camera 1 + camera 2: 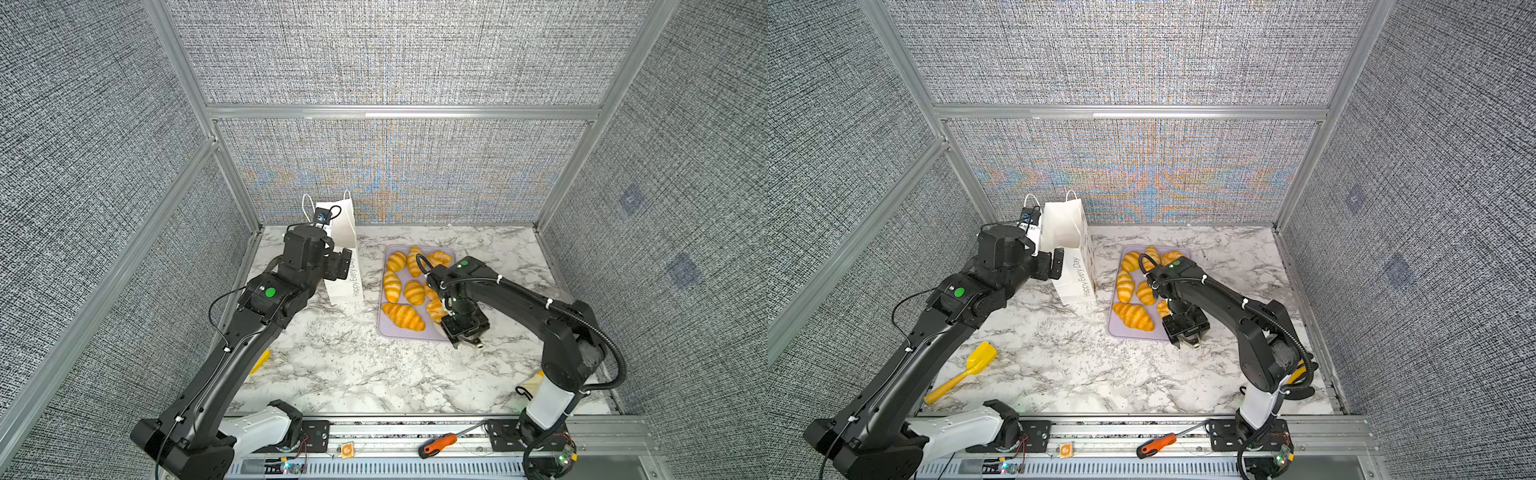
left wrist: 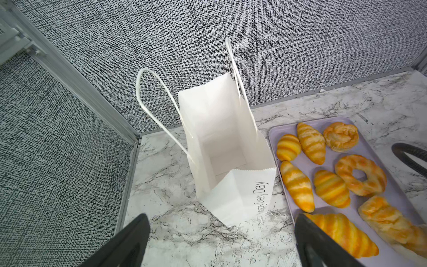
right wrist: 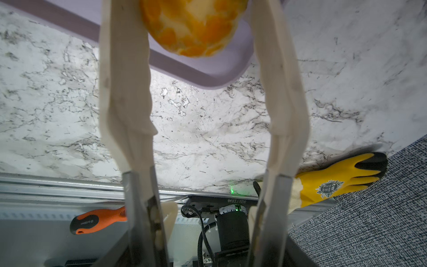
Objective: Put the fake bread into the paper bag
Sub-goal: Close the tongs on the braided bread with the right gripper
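Observation:
Several pieces of fake bread (image 1: 402, 316) lie on a lilac tray (image 1: 384, 328) right of centre in both top views; a ring (image 2: 346, 175) shows among the croissants. The white paper bag (image 1: 345, 224) (image 1: 1063, 232) stands upright at the back left, its mouth open and its inside (image 2: 217, 148) empty. My left gripper (image 2: 221, 233) hangs open just in front of the bag, holding nothing. Over the tray's near right corner, my right gripper (image 3: 187, 7) (image 1: 444, 322) points down. Its cream fingers (image 3: 124, 69) hang part open above one piece of fake bread (image 3: 191, 25).
A yellow scoop (image 1: 967, 370) lies on the marble top at the front left. A yellow-and-black glove (image 3: 335, 180) lies by the right arm's base. An orange-handled screwdriver (image 1: 438, 444) rests on the front rail. Grey fabric walls close in the back and both sides.

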